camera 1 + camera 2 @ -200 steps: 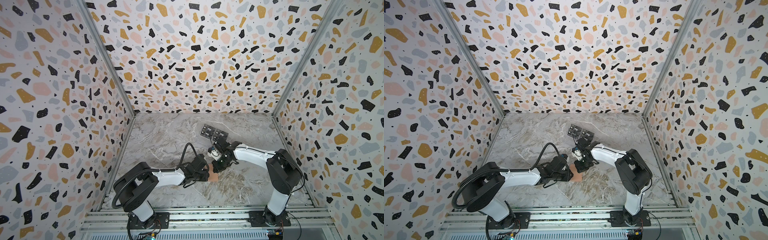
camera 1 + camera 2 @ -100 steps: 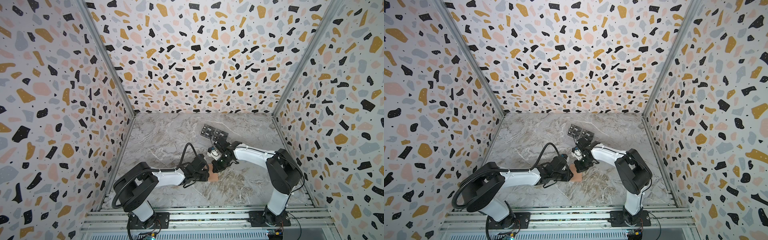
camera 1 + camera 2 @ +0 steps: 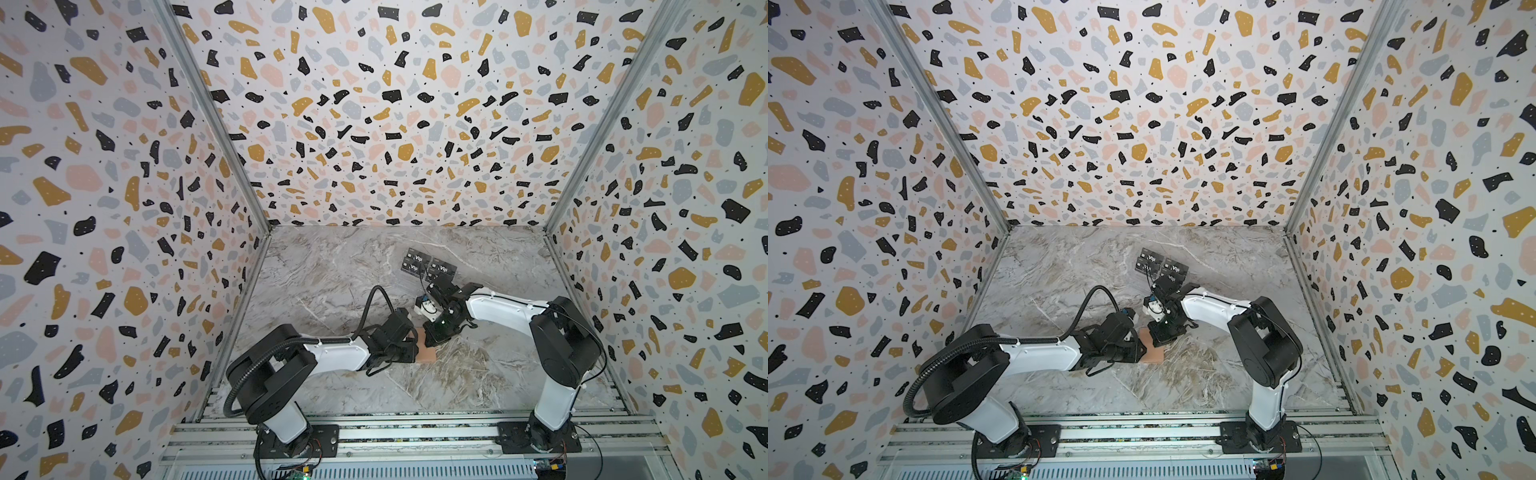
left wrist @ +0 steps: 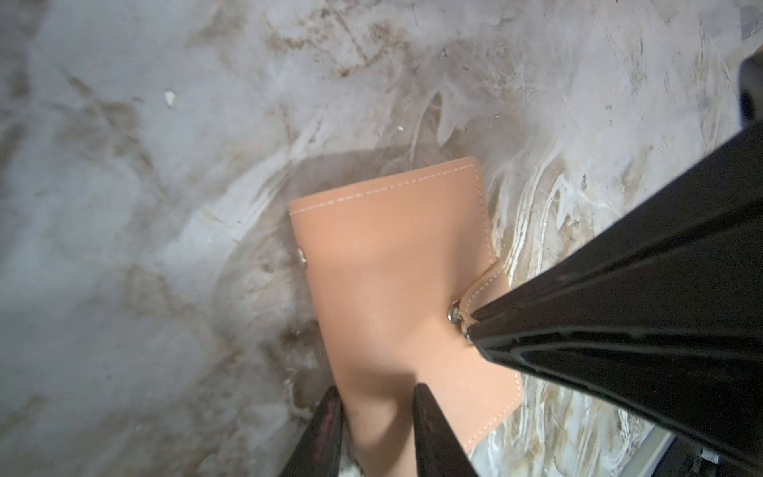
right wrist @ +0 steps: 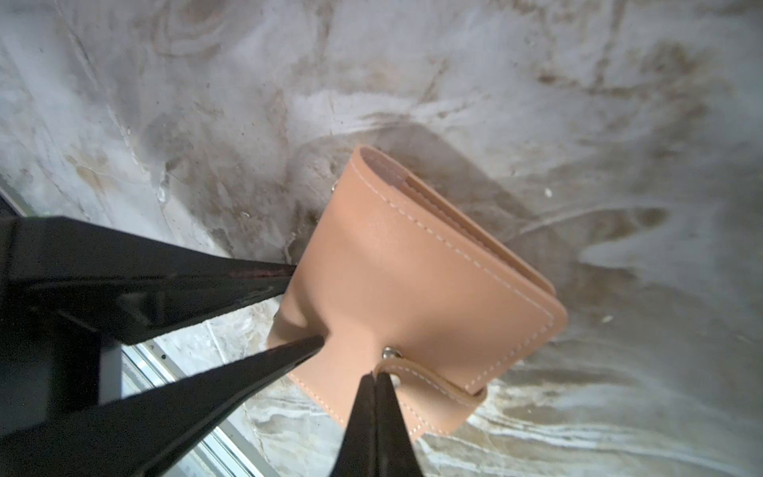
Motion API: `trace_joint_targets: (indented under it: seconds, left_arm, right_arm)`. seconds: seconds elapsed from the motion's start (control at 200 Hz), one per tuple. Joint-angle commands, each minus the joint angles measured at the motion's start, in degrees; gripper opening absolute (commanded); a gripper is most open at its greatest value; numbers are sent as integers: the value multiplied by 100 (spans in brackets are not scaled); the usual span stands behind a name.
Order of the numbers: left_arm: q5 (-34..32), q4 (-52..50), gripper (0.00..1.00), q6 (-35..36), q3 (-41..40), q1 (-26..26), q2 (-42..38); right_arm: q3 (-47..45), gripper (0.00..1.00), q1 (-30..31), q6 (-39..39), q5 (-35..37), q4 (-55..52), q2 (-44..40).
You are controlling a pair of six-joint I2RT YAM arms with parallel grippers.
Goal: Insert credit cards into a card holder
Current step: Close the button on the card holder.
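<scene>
so, nothing's in yet: left fingers (image 4: 322,437) clamp the closed card holder (image 4: 392,256), right fingers (image 5: 371,421) pinch together on its strap tab (image 5: 433,382).

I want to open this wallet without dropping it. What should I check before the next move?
- Hold by left tool on wallet: ok, pinched.
- Grip of right tool on strap: ok, shut on it.
- The snap undone: ok, stud bare.
- Cover lifted: not ok, wallet is closed.
- Underside flat on table: cannot tell.
- Cards to load nearby: ok, black cards show.
</scene>
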Motion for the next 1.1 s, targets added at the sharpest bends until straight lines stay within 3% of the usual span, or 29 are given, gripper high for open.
trace_joint_targets:
  seconds: [0.0,0.17,1.096]
  left_arm:
    - [-81,-643,32,-13,-239,-39,114]
    - [-86,-646,32,-13,-256,-40,108]
    - [-93,-644,32,0,-237,-36,125]
  right_arm:
    - [-111,0,26,166,355,220,-168]
    - [-215,0,-91,305,353,349,-513]
    - [-123,0,12,116,-40,203,-139]
